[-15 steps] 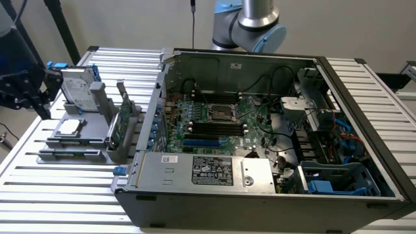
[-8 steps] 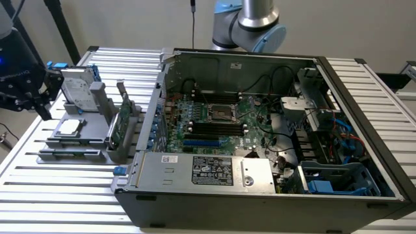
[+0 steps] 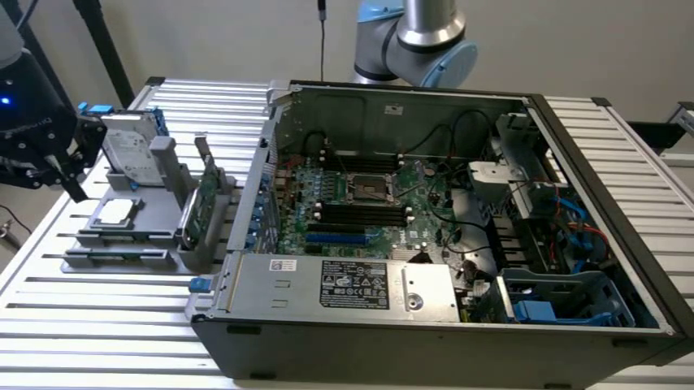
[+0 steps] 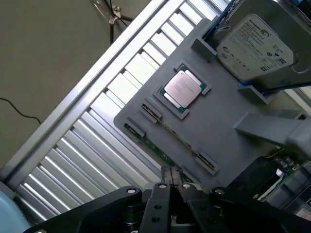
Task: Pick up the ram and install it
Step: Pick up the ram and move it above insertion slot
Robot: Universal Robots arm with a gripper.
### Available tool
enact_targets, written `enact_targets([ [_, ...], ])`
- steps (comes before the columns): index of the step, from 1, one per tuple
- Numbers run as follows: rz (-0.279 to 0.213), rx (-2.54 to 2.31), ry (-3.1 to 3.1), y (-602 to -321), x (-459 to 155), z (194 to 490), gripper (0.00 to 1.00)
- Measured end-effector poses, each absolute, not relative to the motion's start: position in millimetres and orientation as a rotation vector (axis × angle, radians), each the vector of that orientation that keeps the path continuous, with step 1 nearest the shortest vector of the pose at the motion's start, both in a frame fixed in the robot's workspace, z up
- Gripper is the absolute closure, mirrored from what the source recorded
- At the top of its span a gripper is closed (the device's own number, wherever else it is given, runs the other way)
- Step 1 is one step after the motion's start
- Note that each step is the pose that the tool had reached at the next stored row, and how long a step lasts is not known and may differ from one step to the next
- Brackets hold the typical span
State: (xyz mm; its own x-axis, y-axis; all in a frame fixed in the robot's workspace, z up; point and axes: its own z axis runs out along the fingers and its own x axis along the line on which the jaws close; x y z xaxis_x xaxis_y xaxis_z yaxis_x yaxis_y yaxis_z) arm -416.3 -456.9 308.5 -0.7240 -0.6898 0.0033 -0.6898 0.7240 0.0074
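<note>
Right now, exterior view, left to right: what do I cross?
hand, shut → hard drive → upright green card → motherboard → blue cables. The CPU is skipped because it overlaps the drive's span.

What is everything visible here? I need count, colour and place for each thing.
table: one, silver, slatted, under everything
computer case: one, dark grey, open, on the table
motherboard: one, green, inside the case
power supply: one, silver, at the case's near edge
holder: one, grey, on the table beside the case
hard drive: one, silver, standing in the holder
processor: one, silver, flat in the holder
ram: two, green, along the holder's edge
green card: one, upright in the holder
arm: one, silver and blue, behind the case
gripper: one, black, shut, above the holder
</note>
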Motion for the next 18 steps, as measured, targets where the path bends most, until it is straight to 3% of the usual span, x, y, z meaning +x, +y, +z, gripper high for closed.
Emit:
enact_targets([
  [18, -0.007, 1.624, -2.681, -456.9, -416.3, 304.8, 0.89],
])
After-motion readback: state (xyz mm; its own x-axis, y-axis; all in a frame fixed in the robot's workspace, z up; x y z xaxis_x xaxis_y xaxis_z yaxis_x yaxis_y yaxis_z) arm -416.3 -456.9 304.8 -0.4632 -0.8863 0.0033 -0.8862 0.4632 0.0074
